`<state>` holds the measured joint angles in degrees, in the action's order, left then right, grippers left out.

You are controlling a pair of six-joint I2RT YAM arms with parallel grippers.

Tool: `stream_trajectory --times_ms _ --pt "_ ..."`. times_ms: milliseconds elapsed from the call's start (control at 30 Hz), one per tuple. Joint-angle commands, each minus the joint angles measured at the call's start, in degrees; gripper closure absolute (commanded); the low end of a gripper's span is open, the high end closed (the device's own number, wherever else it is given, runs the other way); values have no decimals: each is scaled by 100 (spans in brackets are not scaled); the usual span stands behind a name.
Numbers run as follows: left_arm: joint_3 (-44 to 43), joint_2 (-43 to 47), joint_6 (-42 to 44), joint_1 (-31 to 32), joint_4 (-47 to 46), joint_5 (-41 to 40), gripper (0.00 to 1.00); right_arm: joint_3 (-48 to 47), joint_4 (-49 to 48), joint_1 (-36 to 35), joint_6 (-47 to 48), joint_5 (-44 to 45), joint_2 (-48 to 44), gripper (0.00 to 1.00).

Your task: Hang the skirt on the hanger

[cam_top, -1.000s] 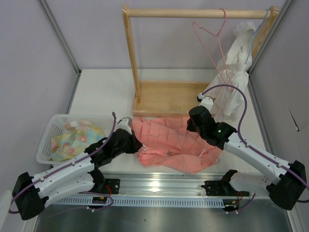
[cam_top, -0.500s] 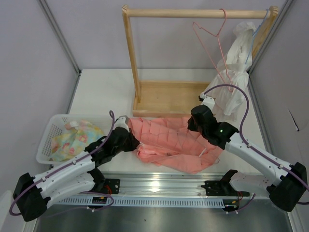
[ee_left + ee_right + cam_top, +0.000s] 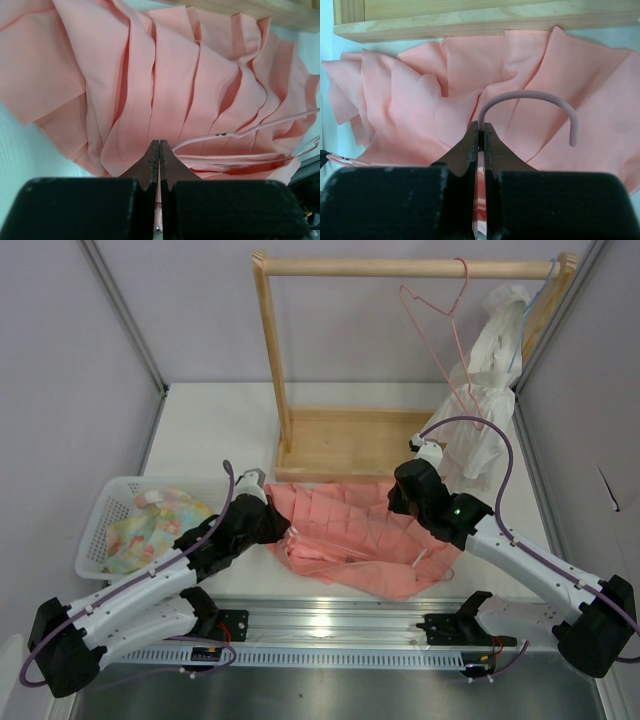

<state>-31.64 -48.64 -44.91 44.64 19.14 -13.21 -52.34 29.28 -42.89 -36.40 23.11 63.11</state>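
Observation:
The salmon-pink pleated skirt (image 3: 360, 535) lies spread on the table in front of the wooden rack. A thin pink wire hanger (image 3: 250, 131) lies on it. Its hook (image 3: 530, 93) arches over the fabric in the right wrist view. My right gripper (image 3: 398, 502) (image 3: 481, 125) is shut on the hanger's neck, just below the hook, over the skirt, right of its middle. My left gripper (image 3: 285, 532) (image 3: 159, 142) is shut at the skirt's left edge, with a thin strip of pink fabric between its fingers and the hanger wire just right of its tips.
A wooden rack (image 3: 350, 445) stands behind the skirt. On its rail hang a second pink hanger (image 3: 450, 310) and a white garment (image 3: 485, 390) on a pale blue hanger. A white basket (image 3: 97, 530) with pastel patterned cloth (image 3: 150, 525) sits at the left.
My left gripper has risen a little and moved back toward the rack, and the skirt's left edge has moved with it. The right arm has barely moved.

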Motion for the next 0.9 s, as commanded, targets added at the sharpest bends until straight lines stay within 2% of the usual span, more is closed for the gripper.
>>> stream_trajectory --times_ms 0,433,567,633,700,800,867 --pt "-290 171 184 -70 63 -225 100 -13 17 0 46 141 8 100" --pt "-308 -31 377 -70 -296 -41 100 13 -98 -70 98 0 79 100" --pt "-387 -145 465 -52 -332 274 100 4 -89 -61 116 27 131 100" --pt "-387 -6 631 79 -288 372 100 -13 -89 -44 107 27 192 100" --pt "-326 414 868 456 -183 65 100 -40 -98 -35 107 18 271 100" --pt "-142 741 1159 668 -261 397 100 -75 -150 -43 98 -17 359 100" --pt "-123 961 1290 974 -235 355 93 -136 -159 -43 98 -17 403 100"
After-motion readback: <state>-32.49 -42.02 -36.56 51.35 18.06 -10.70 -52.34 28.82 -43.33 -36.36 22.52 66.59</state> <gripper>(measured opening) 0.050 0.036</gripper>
